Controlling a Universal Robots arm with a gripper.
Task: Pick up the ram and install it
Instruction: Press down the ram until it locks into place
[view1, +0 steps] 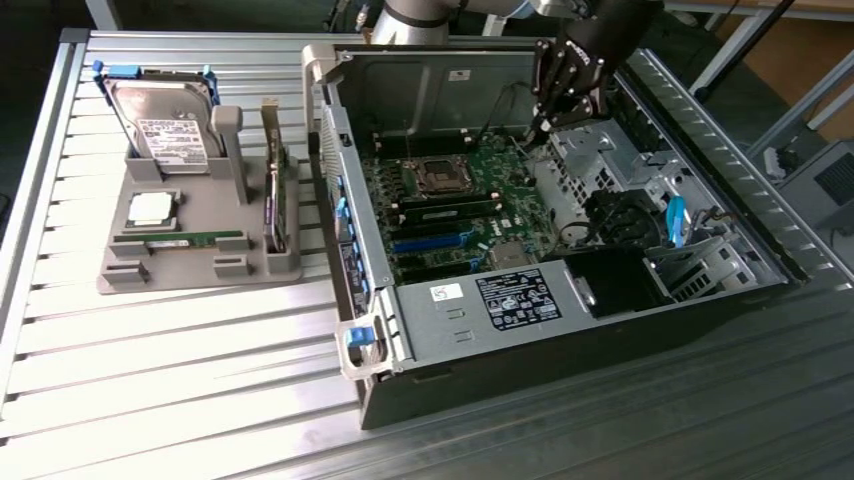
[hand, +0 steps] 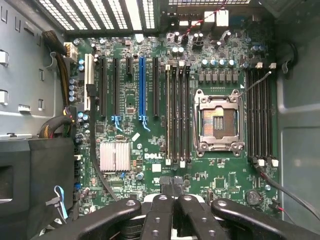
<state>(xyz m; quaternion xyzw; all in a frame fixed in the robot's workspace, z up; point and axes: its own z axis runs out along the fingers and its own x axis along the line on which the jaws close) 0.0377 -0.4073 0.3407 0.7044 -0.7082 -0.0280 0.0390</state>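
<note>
The ram (view1: 195, 240) is a thin green stick lying in a slot of the grey holder (view1: 200, 275) at the exterior view's left, outside the computer. My gripper (view1: 545, 128) hangs inside the open computer case (view1: 534, 330), over the far end of the motherboard (view1: 454, 200), well apart from the ram. Its black fingers (hand: 161, 210) are pressed together with nothing between them, so my gripper (hand: 172, 189) is shut and holds nothing. Below it in the wrist view lie the long black memory slots (hand: 177, 115) and the open CPU socket (hand: 219, 122).
The holder also carries a hard drive (view1: 167, 125), a square silver chip (view1: 151, 208) and an upright expansion card (view1: 276, 190). Case walls, a drive cage (view1: 694, 260) and cables (hand: 65, 75) ring the motherboard. The slatted metal table (view1: 174, 380) spreads in front.
</note>
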